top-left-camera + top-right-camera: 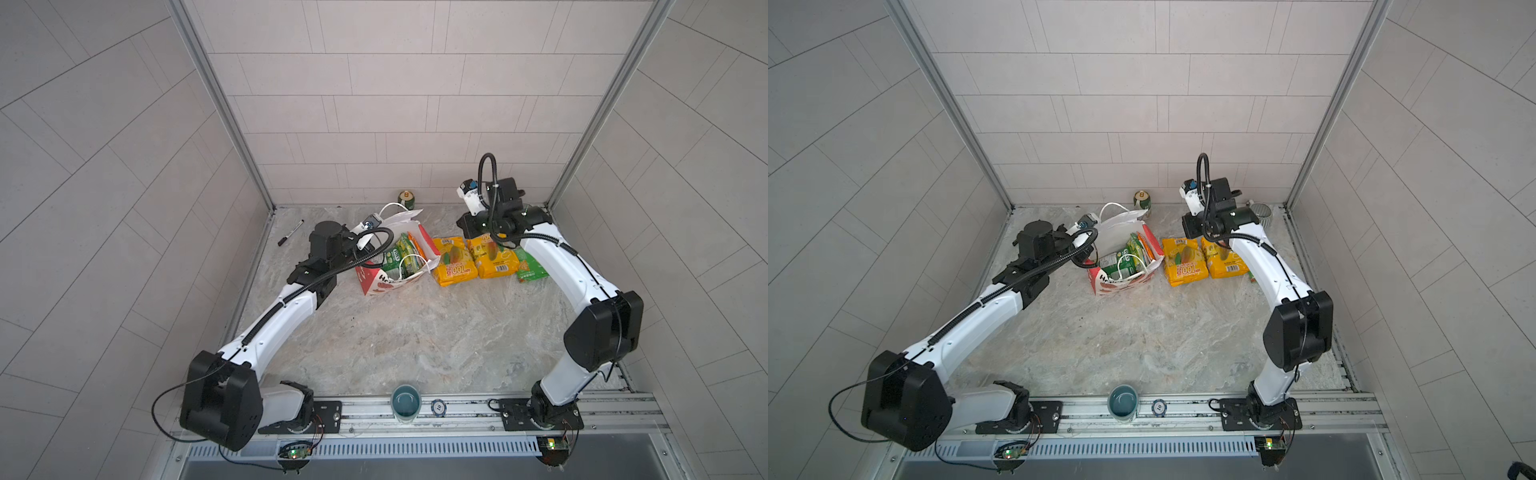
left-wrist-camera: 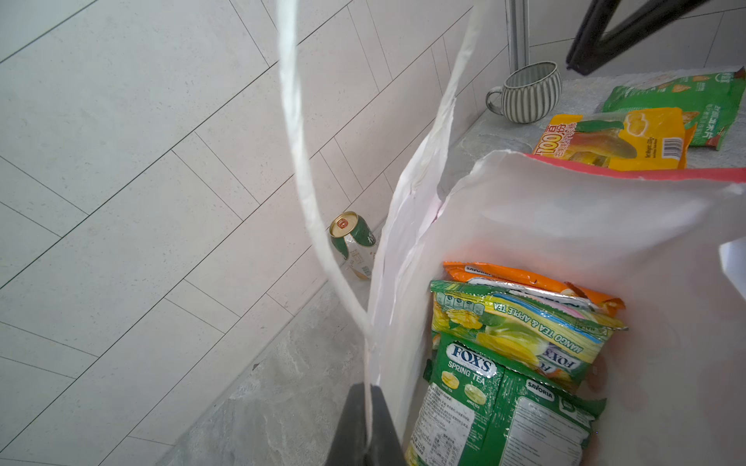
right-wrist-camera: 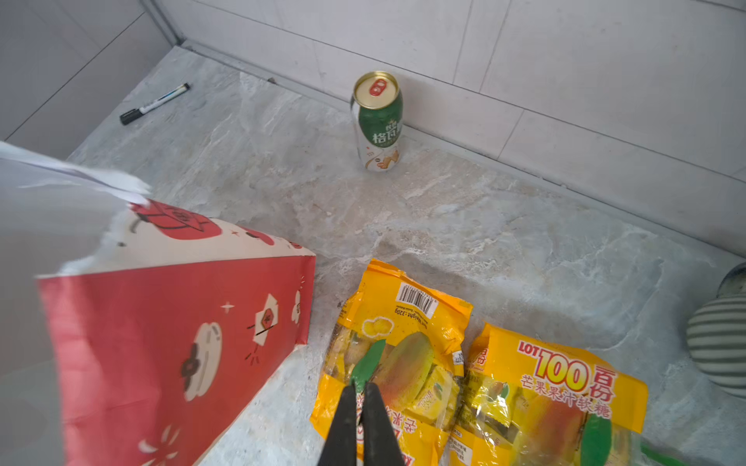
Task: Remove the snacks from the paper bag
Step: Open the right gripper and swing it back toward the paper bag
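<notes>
The paper bag (image 1: 388,280) stands open at the back of the table, white with a red side (image 3: 173,343). Inside it stand a green packet (image 2: 496,411), a yellow-green one (image 2: 524,331) and an orange one (image 2: 524,276). My left gripper (image 2: 366,389) is shut on the bag's paper rim, at the bag's far left. Out on the table to the bag's right lie two yellow "100" packets (image 1: 453,259) (image 1: 494,255) and a green packet (image 1: 531,269). My right gripper (image 3: 360,385) hangs shut and empty just above the nearer yellow packet (image 3: 399,351).
A green-and-white can (image 1: 405,198) stands by the back wall. A black marker (image 1: 290,233) lies at the back left. A striped mug (image 1: 1262,212) sits in the back right corner. A teal cup (image 1: 406,401) and a round chip (image 1: 438,408) rest on the front rail.
</notes>
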Controlling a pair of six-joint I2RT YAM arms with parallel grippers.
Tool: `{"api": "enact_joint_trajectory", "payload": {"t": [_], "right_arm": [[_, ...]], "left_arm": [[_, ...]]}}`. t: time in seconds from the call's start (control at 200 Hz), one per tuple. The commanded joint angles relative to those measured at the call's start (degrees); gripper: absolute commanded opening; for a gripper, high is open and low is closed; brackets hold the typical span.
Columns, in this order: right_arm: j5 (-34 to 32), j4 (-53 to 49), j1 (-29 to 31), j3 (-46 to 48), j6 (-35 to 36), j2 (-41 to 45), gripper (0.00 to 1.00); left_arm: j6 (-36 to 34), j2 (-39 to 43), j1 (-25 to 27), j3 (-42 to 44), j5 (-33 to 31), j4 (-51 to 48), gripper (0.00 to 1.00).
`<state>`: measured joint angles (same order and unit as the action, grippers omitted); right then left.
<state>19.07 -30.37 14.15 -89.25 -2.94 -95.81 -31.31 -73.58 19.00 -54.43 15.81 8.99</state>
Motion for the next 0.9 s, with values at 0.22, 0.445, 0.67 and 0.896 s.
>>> {"api": "enact_joint_trajectory", "payload": {"t": [0.22,0.445,0.67,0.896], "right_arm": [[-4.17,-0.4,5.49,-5.31,-3.24,-15.56,0.0],[-5.28,4.88,8.04,-5.75,-7.48,-21.94,0.0],[-11.52,4.67,8.83,-8.12,-10.41,-27.0,0.0],[-15.78,5.14,10.28,-9.22,-11.13,-29.74,0.0]], "left_arm": [[-0.09,2.56,-0.33,1.21,2.66,5.85,0.0],[0.12,2.23,-0.34,1.53,3.76,6.65,0.0],[-0.18,2.0,-0.33,1.61,3.04,6.57,0.0],[-0.25,1.79,-0.35,1.61,2.93,6.63,0.0]]}}
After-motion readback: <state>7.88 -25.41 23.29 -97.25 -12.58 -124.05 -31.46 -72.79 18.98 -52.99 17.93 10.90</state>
